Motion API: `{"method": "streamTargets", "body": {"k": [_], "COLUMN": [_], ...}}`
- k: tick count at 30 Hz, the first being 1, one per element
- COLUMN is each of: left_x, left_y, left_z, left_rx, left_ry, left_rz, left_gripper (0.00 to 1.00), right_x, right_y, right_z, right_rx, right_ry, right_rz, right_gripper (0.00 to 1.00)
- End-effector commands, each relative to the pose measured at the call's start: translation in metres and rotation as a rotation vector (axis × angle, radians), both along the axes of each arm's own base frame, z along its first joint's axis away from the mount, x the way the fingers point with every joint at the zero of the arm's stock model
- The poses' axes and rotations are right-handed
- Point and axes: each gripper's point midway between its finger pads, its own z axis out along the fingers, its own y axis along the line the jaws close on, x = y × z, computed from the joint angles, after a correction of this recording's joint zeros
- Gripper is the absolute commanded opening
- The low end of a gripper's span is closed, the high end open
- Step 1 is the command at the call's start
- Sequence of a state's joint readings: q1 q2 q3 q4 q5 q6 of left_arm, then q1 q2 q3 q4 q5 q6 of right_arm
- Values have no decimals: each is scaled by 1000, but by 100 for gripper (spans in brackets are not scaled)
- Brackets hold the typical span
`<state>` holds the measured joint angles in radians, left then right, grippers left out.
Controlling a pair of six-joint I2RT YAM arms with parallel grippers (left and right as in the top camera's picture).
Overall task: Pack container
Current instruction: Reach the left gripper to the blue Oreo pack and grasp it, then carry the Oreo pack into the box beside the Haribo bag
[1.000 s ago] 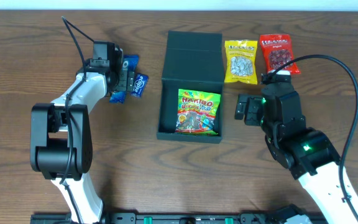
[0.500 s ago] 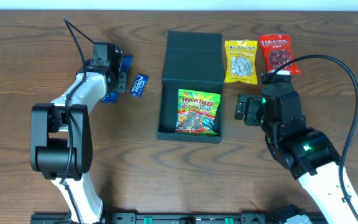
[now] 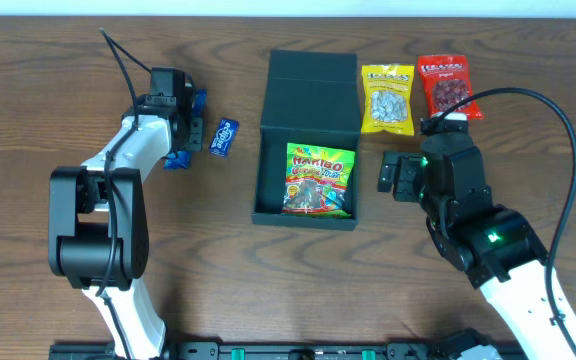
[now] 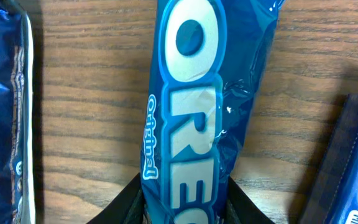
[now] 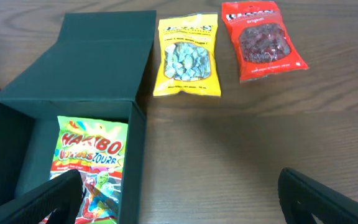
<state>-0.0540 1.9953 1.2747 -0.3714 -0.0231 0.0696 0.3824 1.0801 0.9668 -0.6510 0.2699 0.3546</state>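
Brown wood-grain table [image 3: 298,290], planks running left to right. Near centre sits the dark green container [image 3: 311,90], its lid flap open and lying flat toward the far edge. Just right of the flap lie a yellow packet [image 3: 388,98] and, beside it, a red packet [image 3: 446,85], both flat and face up. Left of the box lies a small blue packet [image 3: 226,137], apart from it. Farther left an Oreo packet [image 4: 197,112] lies on the wood, another blue packet [image 4: 2,112] alongside.

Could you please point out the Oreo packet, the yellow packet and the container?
Oreo packet [image 4: 194,112], left wrist view, on its white lettering.
Yellow packet [image 3: 387,100], overhead view, on its clear window.
Container [image 3: 311,95], overhead view, on its open lid.
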Motion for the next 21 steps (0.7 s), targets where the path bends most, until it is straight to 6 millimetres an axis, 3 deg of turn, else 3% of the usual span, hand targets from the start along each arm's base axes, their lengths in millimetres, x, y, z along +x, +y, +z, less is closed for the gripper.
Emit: {"method": "streamTargets", "body": {"k": [1,5,15,21], "left_x": [-2,-1,-4,-20], "left_y": [5,5,1,-23], "left_z": [9,31,112,145], "left_rx": [-3,-6,-26,-93], "left_ry": [-1,-40,-198,-238], "left_rz": [41,41,49,65], "left_gripper": [27,26,26,25], "right_x": [5,9,10,9], "right_y": [-7,-15,-43,-57], "right_z": [9,17,34,36], "right_rx": [-17,-34,-18,-19], "right_ry": [-31,-68,-129,-134], "right_rz": [-24,-62,-151,-192], "right_gripper": [99,99,99,99]}}
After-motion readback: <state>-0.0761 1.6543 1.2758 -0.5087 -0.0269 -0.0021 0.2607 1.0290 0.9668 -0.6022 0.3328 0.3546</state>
